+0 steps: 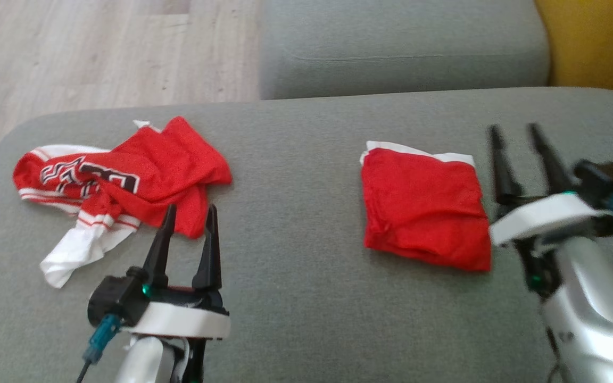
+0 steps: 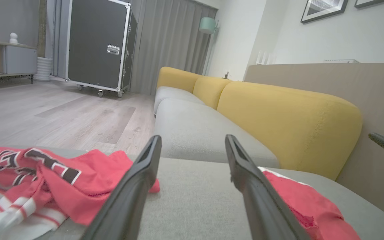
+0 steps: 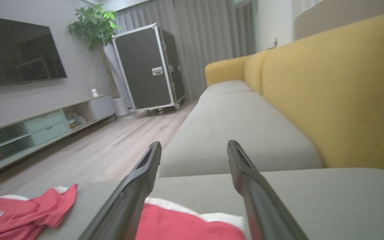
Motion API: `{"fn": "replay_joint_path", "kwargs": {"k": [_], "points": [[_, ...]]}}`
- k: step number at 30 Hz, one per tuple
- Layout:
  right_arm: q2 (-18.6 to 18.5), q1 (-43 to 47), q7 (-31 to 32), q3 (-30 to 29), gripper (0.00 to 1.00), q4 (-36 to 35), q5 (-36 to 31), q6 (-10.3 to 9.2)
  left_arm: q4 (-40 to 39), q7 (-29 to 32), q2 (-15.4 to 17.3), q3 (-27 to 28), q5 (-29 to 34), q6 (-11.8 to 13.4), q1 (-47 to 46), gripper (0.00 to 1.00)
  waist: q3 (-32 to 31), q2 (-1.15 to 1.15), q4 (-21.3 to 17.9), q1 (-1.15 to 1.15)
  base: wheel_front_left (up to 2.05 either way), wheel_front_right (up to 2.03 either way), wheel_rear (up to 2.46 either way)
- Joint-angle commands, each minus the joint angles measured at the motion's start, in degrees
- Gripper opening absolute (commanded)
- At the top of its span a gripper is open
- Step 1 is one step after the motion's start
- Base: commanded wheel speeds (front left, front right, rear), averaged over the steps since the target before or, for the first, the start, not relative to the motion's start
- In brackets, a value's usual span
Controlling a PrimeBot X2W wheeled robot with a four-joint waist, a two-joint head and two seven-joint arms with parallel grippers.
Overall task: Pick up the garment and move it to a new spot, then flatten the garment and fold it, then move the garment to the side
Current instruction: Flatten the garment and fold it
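Observation:
A folded red garment (image 1: 423, 207) with a white edge lies flat on the grey sofa seat, right of centre. My right gripper (image 1: 513, 127) stands open just to its right, fingers apart and empty; the fabric lies below it (image 3: 185, 226) in the right wrist view. A second, crumpled red and white jersey (image 1: 125, 175) with lettering lies at the left. My left gripper (image 1: 191, 208) is open and empty at that jersey's near right edge. In the left wrist view the jersey (image 2: 62, 180) is to the left of the open fingers and the folded garment (image 2: 305, 203) to the right.
The grey seat cushion (image 1: 296, 298) has bare room between the two garments. Another grey cushion (image 1: 402, 48) lies beyond, with the yellow backrest (image 1: 599, 42) to the right and the wooden floor (image 1: 72, 53) to the left. A black wheeled case (image 2: 98, 46) stands across the room.

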Motion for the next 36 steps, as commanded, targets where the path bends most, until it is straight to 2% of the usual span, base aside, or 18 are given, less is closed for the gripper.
{"fn": "replay_joint_path", "kwargs": {"k": [1,4,8,14,21,22,29,36], "points": [[0.2,1.96,-0.75,-2.52,1.0,-4.02,-3.1,0.19,-2.69,-0.55,0.2,1.98,-0.34,0.33,-3.51,1.0,0.0,0.0,-1.09,0.0,0.0,0.0,0.0],[2.0,6.02,-0.75,-9.03,1.0,-9.32,-8.77,0.19,-2.97,-0.55,0.2,1.79,-0.19,0.57,-3.73,1.0,0.22,0.0,-2.22,0.0,0.0,0.0,0.0],[5.08,11.33,-0.75,-13.57,1.0,-14.39,-13.83,0.19,-2.55,-0.55,0.2,1.78,-0.02,0.63,-3.6,1.0,0.58,0.0,-3.5,0.0,0.0,0.0,0.0],[7.41,17.67,-0.75,-15.95,1.0,-18.17,-16.73,0.19,-1.52,-0.55,0.2,1.8,-0.13,0.77,-2.14,1.0,1.17,0.0,-3.88,0.0,0.0,0.0,0.0],[7.53,16.62,-0.75,-15.31,1.0,-18.79,-16.35,0.19,-1.64,-0.55,0.2,0.62,-0.31,0.78,-3.03,1.0,3.3,0.0,-2.36,0.0,0.0,0.0,0.0],[7.53,16.02,-0.75,-15.3,0.0,-18.65,-16.5,0.19,-1.77,-0.55,0.2,0.36,-0.3,0.75,-3.42,1.0,3.9,0.0,-1.92,0.0,0.0,0.0,0.0],[7.53,9.69,-0.4,-15.48,0.0,-14.17,-19.46,0.19,-2.55,-0.55,0.2,-1.22,-0.59,0.89,-5.87,1.0,8.55,0.0,1.63,0.0,0.0,0.0,0.0],[6.45,-1.39,0.98,-19.8,0.0,-0.91,-22.31,0.19,-2.42,-0.55,0.2,-3.05,-0.8,0.97,-8.45,1.0,13.71,0.0,5.68,0.0,0.0,0.0,0.0]]}}
